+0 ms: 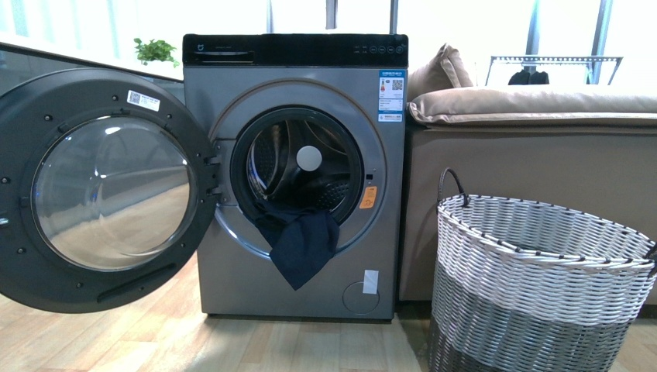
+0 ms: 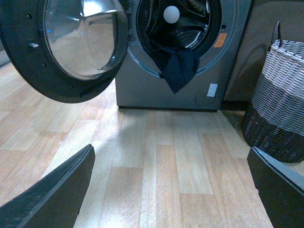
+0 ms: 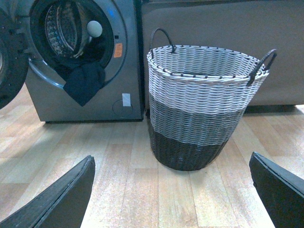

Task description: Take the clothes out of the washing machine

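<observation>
Navy clothes (image 1: 300, 246) are seen draped over the lower lip of the washing machine (image 1: 232, 267) opening, partly hanging out in front. The door (image 1: 19, 139) is swung open to the left. A woven basket (image 1: 534, 310) is set on the floor, right and nearer. The left fingers (image 2: 57, 194) are spread wide, and the right fingers (image 3: 57, 197) are spread wide too.

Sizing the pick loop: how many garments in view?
1. Navy garment drapes over the lower rim of the washer opening, hanging down its front. The drum behind is dark, so more may be hidden.
</observation>
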You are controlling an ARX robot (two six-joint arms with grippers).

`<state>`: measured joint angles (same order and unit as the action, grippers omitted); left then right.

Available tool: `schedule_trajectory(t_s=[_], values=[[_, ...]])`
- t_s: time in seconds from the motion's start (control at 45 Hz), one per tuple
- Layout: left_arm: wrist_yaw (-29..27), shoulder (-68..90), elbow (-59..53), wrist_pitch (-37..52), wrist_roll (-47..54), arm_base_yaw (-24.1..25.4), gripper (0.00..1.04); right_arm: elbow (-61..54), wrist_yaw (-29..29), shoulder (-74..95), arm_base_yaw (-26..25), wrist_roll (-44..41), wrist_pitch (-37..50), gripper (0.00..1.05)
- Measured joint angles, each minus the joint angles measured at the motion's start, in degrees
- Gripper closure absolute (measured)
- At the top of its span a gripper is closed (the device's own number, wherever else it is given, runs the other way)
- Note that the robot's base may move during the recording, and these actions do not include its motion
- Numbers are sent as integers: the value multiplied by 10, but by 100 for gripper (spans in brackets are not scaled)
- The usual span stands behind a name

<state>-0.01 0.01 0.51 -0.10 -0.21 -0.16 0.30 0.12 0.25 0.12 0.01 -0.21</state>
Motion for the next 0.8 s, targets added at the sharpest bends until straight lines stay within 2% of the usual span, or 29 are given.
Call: schedule_trajectory(t_s=[0.8], values=[[0,0,0,0,0,0,6,0,0,0,0,0,0,8]])
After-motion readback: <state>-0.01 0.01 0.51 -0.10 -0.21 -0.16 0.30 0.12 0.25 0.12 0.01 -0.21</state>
